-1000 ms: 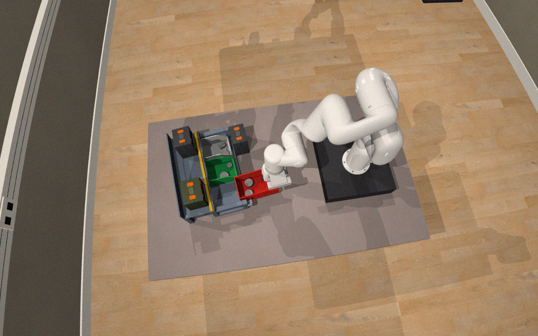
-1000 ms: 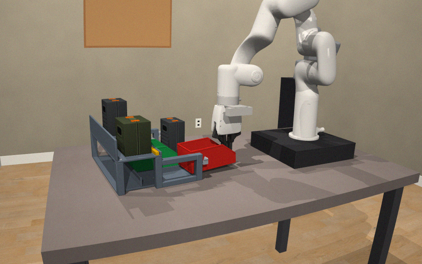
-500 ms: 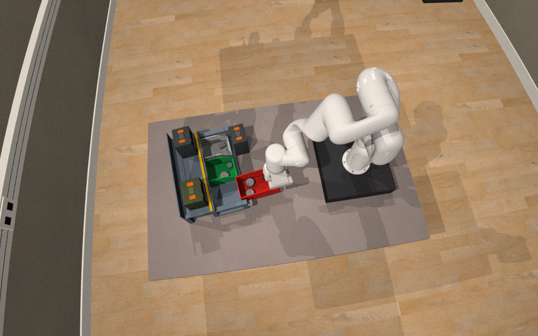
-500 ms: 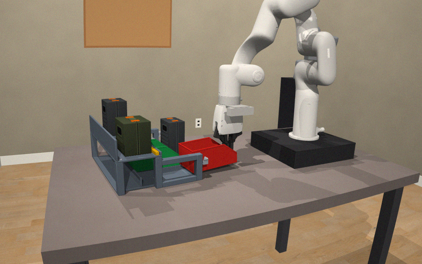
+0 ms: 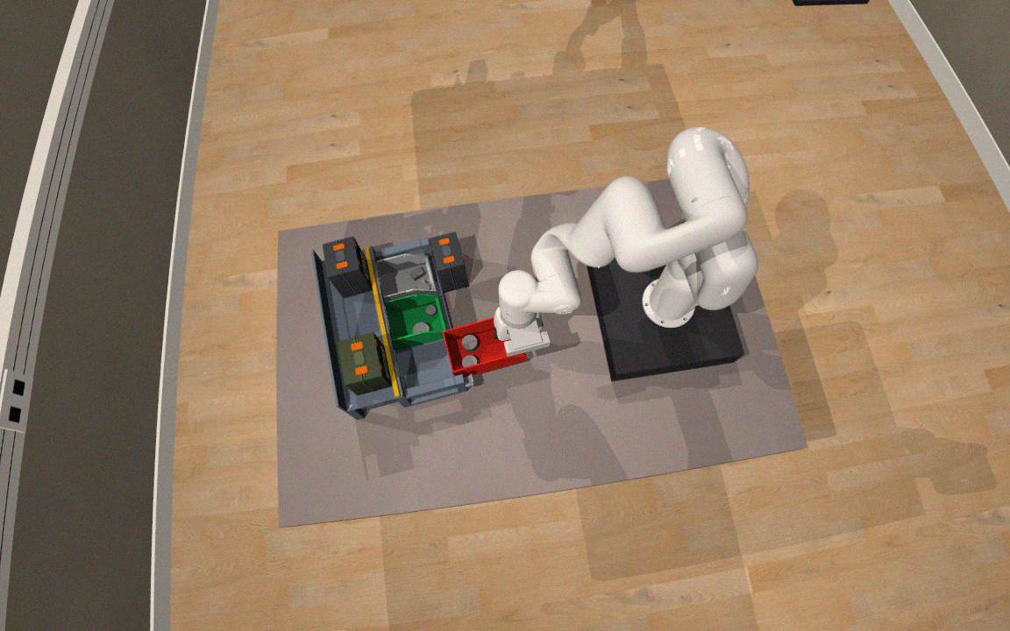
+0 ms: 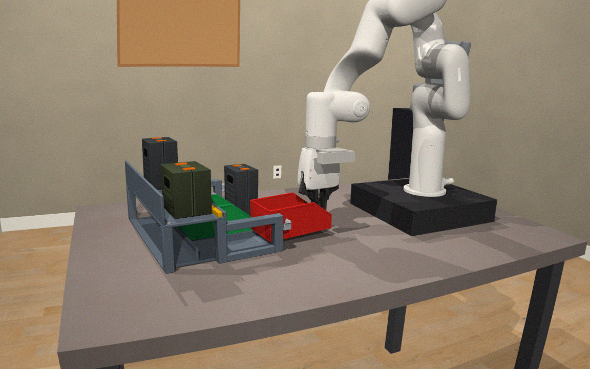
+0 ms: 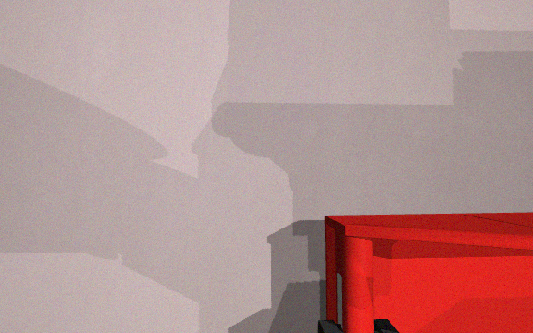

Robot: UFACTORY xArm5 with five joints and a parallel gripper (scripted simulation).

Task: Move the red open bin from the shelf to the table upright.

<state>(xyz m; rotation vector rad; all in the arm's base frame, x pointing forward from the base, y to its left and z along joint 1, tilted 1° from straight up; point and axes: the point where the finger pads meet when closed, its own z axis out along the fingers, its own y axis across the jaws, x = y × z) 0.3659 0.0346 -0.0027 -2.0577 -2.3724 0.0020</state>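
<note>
The red open bin (image 5: pixel 480 362) (image 6: pixel 303 219) (image 7: pixel 456 282) sits upright and sticks out of the grey shelf (image 5: pixel 333 314) (image 6: pixel 143 198) toward the arm. Its shelf-side end is still by the shelf's front post. Two grey round parts (image 5: pixel 467 342) lie in it. My gripper (image 5: pixel 507 340) (image 6: pixel 319 200) (image 7: pixel 354 326) points straight down and is shut on the bin's wall nearest the arm. Whether the bin's bottom touches the table (image 5: pixel 493 455) (image 6: pixel 288 284) I cannot tell.
A green open bin (image 5: pixel 413 318) (image 6: pixel 232 213) with parts and a grey bin (image 5: pixel 402 270) stand on the shelf. An olive closed box (image 5: pixel 363 365) (image 6: pixel 186 188) and two black boxes (image 5: pixel 342 266) (image 5: pixel 448 258) stand on and beside it. The arm's black base (image 5: pixel 665 345) (image 6: pixel 425 206) lies to the right of the gripper.
</note>
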